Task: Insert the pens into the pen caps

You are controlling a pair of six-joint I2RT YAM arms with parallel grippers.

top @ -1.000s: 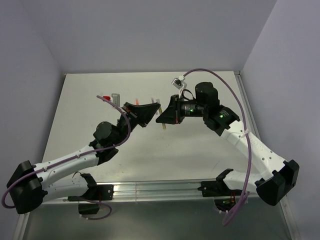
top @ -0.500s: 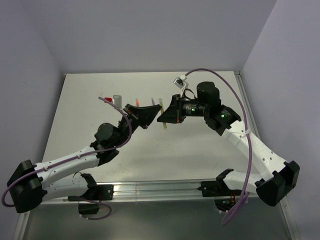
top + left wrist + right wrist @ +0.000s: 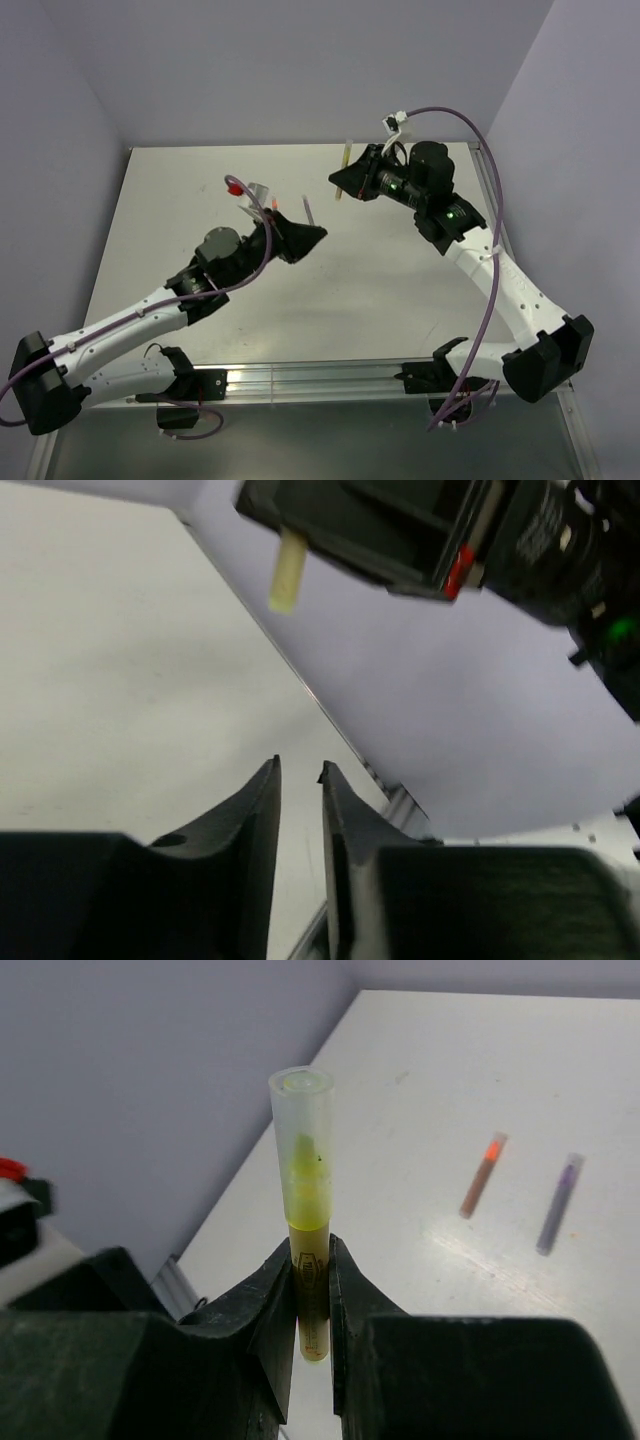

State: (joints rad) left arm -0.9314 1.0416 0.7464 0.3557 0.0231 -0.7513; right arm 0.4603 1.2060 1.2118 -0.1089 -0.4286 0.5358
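Capping of the yellow-green pen (image 3: pixel 311 1272) looks finished or nearly so: a clear pale cap (image 3: pixel 302 1110) sits over its tip, and the pen stands upright in the right gripper (image 3: pixel 312 1250), whose fingers pinch the barrel just below the cap, high above the table (image 3: pixel 450 1050). The left gripper (image 3: pixel 300 775) hovers lower, near the table's middle. Its fingers stand a narrow slit apart with nothing between them. An orange-red pen (image 3: pixel 482 1174) and a purple pen (image 3: pixel 558 1204) lie side by side on the table, well apart from both grippers. Whether those two carry caps is too small to tell.

To do this step well, judge the seating first. If the cap sits loose, the left gripper should press it straight down along the barrel while the right one keeps its pinch firm, because a sideways push could tilt the thin pen in the grip. If it is snug, bring the pen down low over a bare patch away from the other two. Lay it flat, spread the fingers only once it rests on the table, and watch that it does not roll.
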